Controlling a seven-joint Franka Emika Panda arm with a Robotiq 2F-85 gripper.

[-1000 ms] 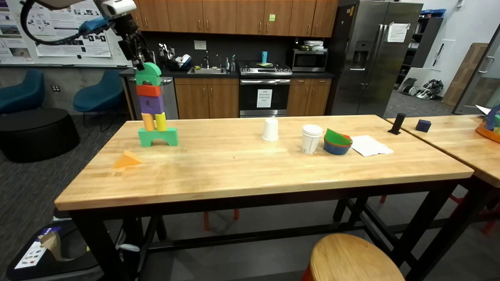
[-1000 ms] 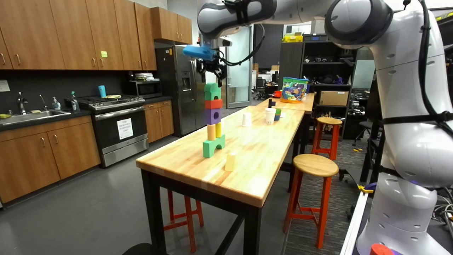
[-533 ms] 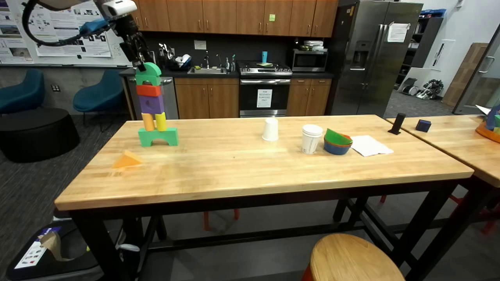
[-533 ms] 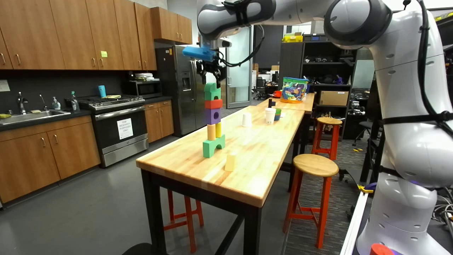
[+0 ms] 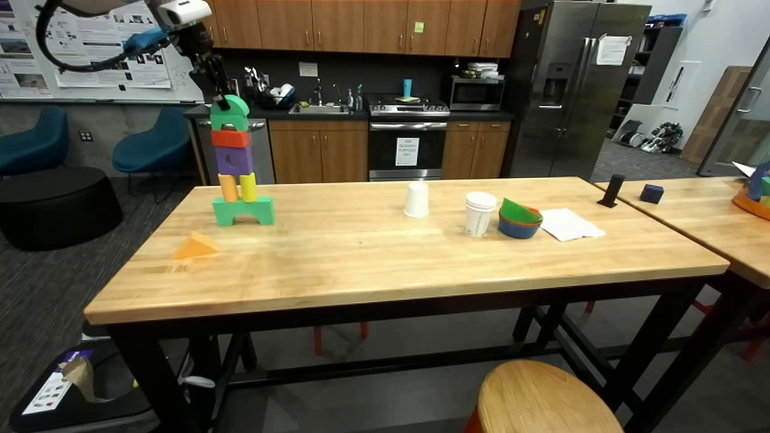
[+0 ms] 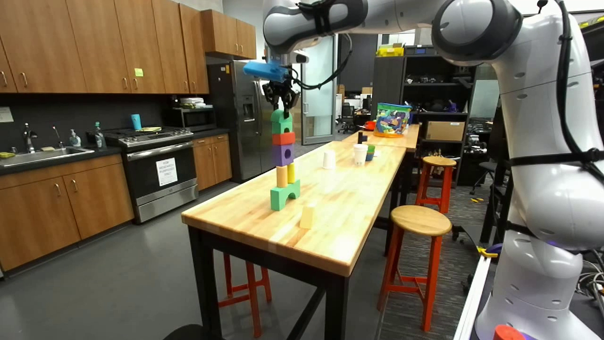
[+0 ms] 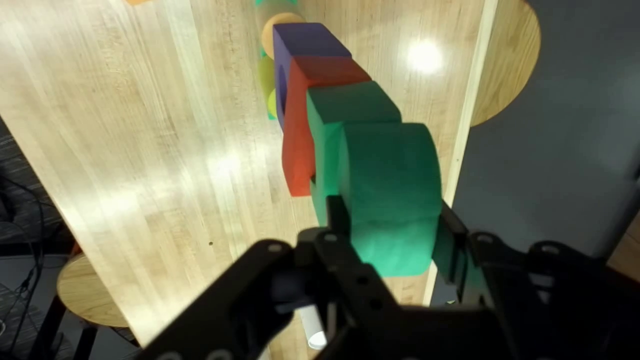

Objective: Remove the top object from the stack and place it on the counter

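A rounded green block, the top object (image 7: 395, 170), sits on a green arch block (image 7: 350, 102) at the top of the stack (image 5: 234, 161). Red, purple, orange and yellow pieces follow below, down to a wide green arch base (image 6: 285, 194) on the wooden counter (image 5: 361, 264). My gripper (image 7: 392, 215) comes down from above with one finger on each side of the top object, both against it. In an exterior view the gripper (image 6: 281, 110) is at the block's upper part. The block still rests on the stack, which stands upright.
Near the stack lies an orange wedge block (image 5: 196, 246). Farther along the counter stand an upturned white cup (image 5: 416, 199), stacked paper cups (image 5: 479, 214), nested bowls (image 5: 520, 221) and a white sheet (image 5: 571, 224). The counter's end edge (image 6: 264, 243) is close to the stack.
My gripper has come down slightly and its fingers have closed onto the top object. The upper blocks of the stack have shifted a little sideways.
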